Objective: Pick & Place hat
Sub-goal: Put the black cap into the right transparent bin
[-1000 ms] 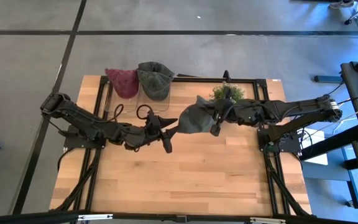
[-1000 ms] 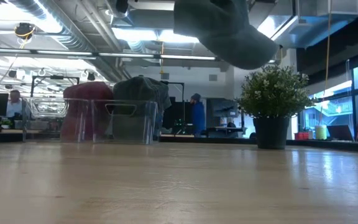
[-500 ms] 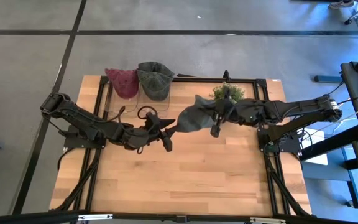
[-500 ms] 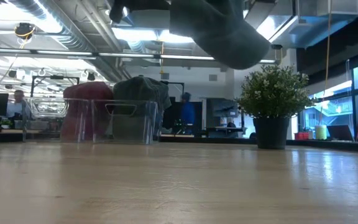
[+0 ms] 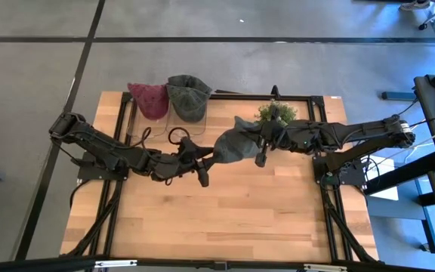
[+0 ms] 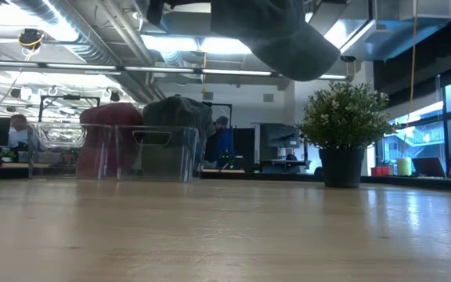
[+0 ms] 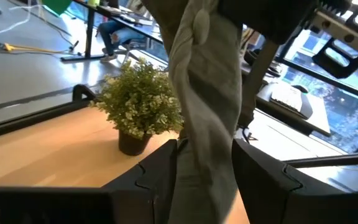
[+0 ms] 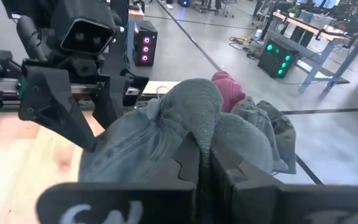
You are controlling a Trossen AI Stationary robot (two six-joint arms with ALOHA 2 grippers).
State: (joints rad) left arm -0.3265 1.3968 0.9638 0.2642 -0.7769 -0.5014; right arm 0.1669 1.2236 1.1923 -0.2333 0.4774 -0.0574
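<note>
A grey cap (image 5: pixel 232 145) hangs in the air over the middle of the table, between my two grippers; in the low view the cap (image 6: pixel 282 35) is well clear of the wood. My right gripper (image 5: pixel 258 145) comes from the table's right and is shut on it. My left gripper (image 5: pixel 205 160) comes from the left, and in its wrist view the cap (image 7: pixel 205 106) fills the gap between the fingers. A red cap (image 5: pixel 150 99) and a grey-green cap (image 5: pixel 188 96) sit on stands in clear bins at the far edge. My left gripper has the cap's left, lower end (image 7: pixel 204 165) between its two fingers (image 7: pixel 160 177), coming level from the table's left. The cloth reaches both inner faces and rises bunched beyond them. My right gripper pinches a bunched fold of the crown (image 8: pixel 199 127) between its shut fingers (image 8: pixel 191 163), level from the table's right. The cap is lifted clear.
A small potted plant (image 5: pixel 276 112) stands near the far edge, just behind my right wrist. The clear bins (image 6: pixel 139 153) with the two caps stand far left of centre. Bare wood (image 5: pixel 232 219) stretches over the near half. People and desks show in the room behind.
My right gripper has carried the cap a little toward the table's left. My left gripper has barely moved and is still at the cap's left end. In the low view the cap has shifted left and risen slightly.
</note>
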